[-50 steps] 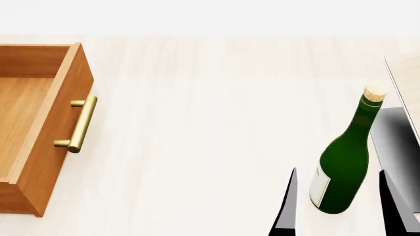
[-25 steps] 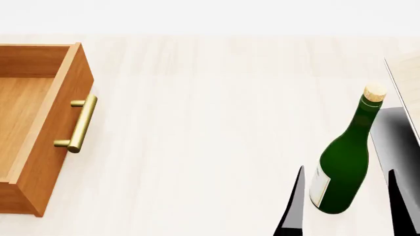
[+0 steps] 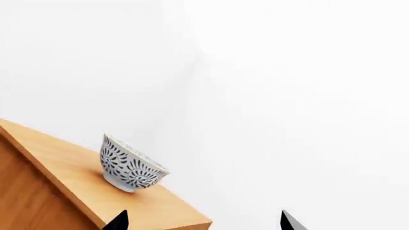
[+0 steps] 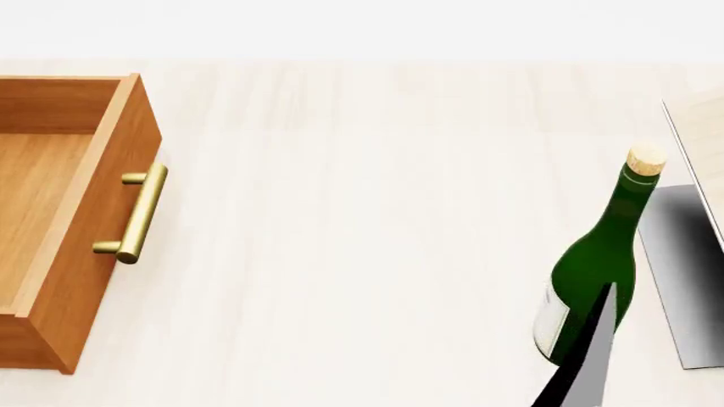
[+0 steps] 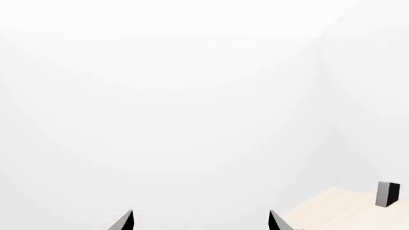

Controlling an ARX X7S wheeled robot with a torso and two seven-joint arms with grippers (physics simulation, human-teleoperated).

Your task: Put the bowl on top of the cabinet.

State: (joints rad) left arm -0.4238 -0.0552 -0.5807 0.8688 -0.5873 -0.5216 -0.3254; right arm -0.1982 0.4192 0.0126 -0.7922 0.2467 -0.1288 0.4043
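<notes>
Bottle (image 4: 596, 271) label (image 4: 550, 322) white, writing seemingly unreadable; bowl (image 3: 130, 165) atop cabinet (image 3: 76, 191).

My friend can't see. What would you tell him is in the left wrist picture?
A small white bowl with dark blue flower patterns sits on top of the orange-brown wooden cabinet. The left gripper is open and empty, against plain white.

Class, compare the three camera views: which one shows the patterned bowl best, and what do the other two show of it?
The left wrist view. There the whole bowl shows, sitting on the wooden top of the cabinet, beyond the open left gripper. The head view shows only the cabinet's open drawer, a green bottle and the table, no bowl. The right wrist view shows no bowl either.
</notes>
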